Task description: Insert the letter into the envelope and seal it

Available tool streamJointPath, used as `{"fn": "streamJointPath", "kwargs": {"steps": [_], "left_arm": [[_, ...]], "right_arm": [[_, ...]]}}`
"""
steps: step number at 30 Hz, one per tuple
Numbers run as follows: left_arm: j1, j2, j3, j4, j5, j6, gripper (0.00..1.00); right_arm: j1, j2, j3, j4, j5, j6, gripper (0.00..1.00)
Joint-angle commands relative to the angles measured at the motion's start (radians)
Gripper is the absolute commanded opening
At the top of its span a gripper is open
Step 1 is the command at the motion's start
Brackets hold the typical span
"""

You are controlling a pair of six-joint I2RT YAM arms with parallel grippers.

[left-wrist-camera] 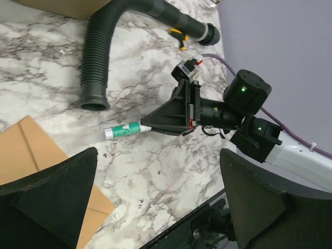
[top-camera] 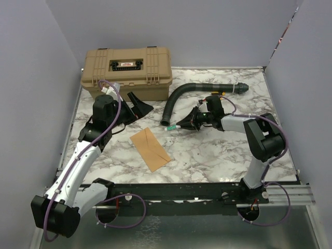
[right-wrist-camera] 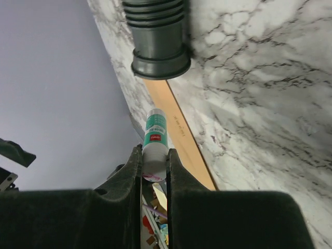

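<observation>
Pinching white-green plastic glue stick (right-wrist-camera: pixel 155 136) at its base: R gripper (right-wrist-camera: pixel 154 155) | L gripper (left-wrist-camera: pixel 158 155) jaws spread wide, empty | orange-tan kraft paper envelope (top-camera: pixel 150 149) flat on marble tabletop (top-camera: pixel 218 150) betw arms | light, thin, floppy; prob. best grip at edge/flap

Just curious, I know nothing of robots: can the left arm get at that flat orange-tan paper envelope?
Probably yes: the left gripper is open and empty, and the orange-tan paper envelope lies uncovered nearby, with nothing between them.
</observation>
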Motion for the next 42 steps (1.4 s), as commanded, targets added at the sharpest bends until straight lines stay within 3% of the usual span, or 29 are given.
{"fn": "streamJointPath", "kwargs": {"steps": [1,6,13,18,21,27,32,42], "left_arm": [[0.003,-0.039,0.013,-0.151,-0.093,0.035,0.99],[0.003,-0.038,0.081,-0.3,-0.127,0.104,0.99],[0.001,-0.084,0.139,-0.441,-0.258,0.171,0.99],[0.001,-0.086,0.177,-0.479,-0.334,0.182,0.99],[-0.001,-0.086,0.198,-0.52,-0.417,0.197,0.99],[-0.002,-0.078,0.305,-0.636,-0.636,0.222,0.99],[-0.002,-0.067,0.428,-0.644,-0.648,0.214,0.99],[-0.002,-0.127,0.53,-0.747,-0.807,0.296,0.99]], "right_arm": [[0.013,0.046,-0.012,0.032,0.057,-0.024,0.13],[0.017,0.048,-0.016,0.018,0.161,-0.069,0.47],[0.021,0.033,0.027,-0.113,0.275,-0.152,0.62],[0.022,-0.075,0.047,-0.284,0.424,-0.225,0.79],[0.022,-0.182,0.049,-0.392,0.553,-0.276,0.96],[0.021,-0.316,0.184,-0.803,0.89,-0.329,0.98],[0.021,-0.325,0.355,-1.122,1.018,-0.36,0.9],[0.022,-0.619,0.393,-1.197,1.084,-0.5,0.89]]}}
